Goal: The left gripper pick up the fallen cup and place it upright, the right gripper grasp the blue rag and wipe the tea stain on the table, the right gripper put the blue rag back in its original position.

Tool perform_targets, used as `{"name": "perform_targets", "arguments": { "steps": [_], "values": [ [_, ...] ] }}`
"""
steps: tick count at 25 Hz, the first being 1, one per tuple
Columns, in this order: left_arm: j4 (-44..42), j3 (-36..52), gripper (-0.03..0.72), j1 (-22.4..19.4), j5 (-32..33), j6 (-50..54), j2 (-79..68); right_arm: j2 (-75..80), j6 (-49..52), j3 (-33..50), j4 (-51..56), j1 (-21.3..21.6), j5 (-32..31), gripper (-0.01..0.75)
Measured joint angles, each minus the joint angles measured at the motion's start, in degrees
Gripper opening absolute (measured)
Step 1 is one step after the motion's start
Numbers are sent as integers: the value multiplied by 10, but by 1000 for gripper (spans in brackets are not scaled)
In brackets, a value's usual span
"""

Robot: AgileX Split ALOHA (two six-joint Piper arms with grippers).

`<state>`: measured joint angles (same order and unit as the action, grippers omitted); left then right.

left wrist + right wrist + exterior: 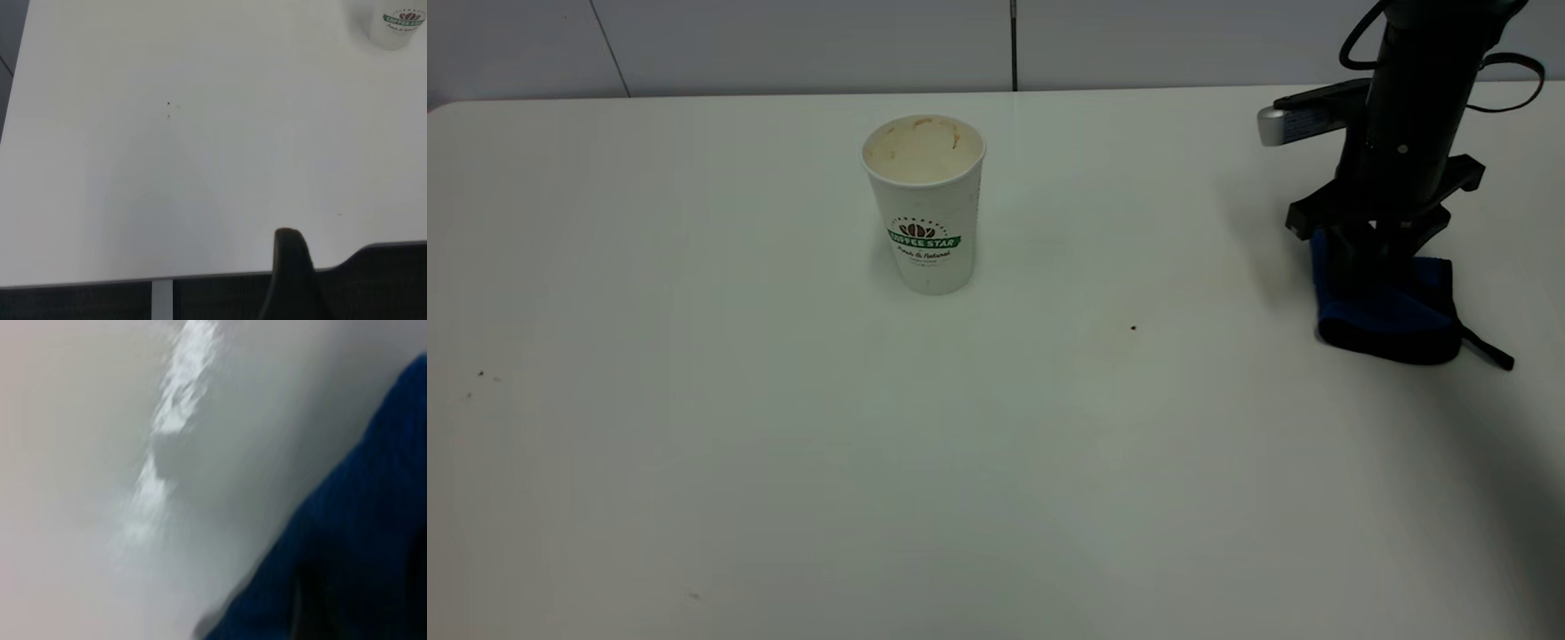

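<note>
blue rag (1387, 311), a small royal-blue plush cloth with black edging and a thin black strap tail, sits on the table at the far right of the exterior view, bunched up, strap trailing off toward the right edge. right gripper (1374, 253), the black arm end with a flat silver-grey bar on top and a black cable loop, points straight down onto the rag's upper part, fingers buried in the cloth; whether they are clenched on it or spread cannot be told. right wrist view shows the blue cloth (347, 553) filling one corner right against the lens, white table surface (80, 487) beside it, all blurred.

large plain white smooth tabletop (783, 462) with a few tiny dark specks, one black speck (1134, 328) between rag and cup. a very faint tan smudge near that speck may be the tea stain, too faint to be sure.

tall white paper cup (925, 204) with a green "coffee star" banner logo stands upright, mouth up, tan-stained cream inside, left of centre toward the back, well apart from the rag.

left gripper (290, 280), black, is out of the exterior view; in the left wrist view only one short black finger shows near the table's edge, state cannot be told. cup's lower part (395, 27) is in that view's corner, far from it.
</note>
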<state>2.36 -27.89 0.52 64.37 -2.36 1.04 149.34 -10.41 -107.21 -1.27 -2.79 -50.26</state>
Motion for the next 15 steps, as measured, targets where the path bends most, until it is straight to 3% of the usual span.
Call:
{"name": "perform_targets", "arguments": {
  "steps": [3, 5, 11, 15],
  "values": [
    [0, 0, 524, 0, 0, 0, 0, -51, 12, 5, 6, -1, -37, 546],
    [0, 0, 524, 0, 0, 0, 0, -100, 17, 5, 17, -1, -46, 571],
    [0, 0, 524, 0, 0, 0, 0, -267, 14, 7, 66, -2, -121, 573],
    [0, 0, 524, 0, 0, 0, 0, -413, 12, 75, 64, -2, -152, 562]
  ]
}}
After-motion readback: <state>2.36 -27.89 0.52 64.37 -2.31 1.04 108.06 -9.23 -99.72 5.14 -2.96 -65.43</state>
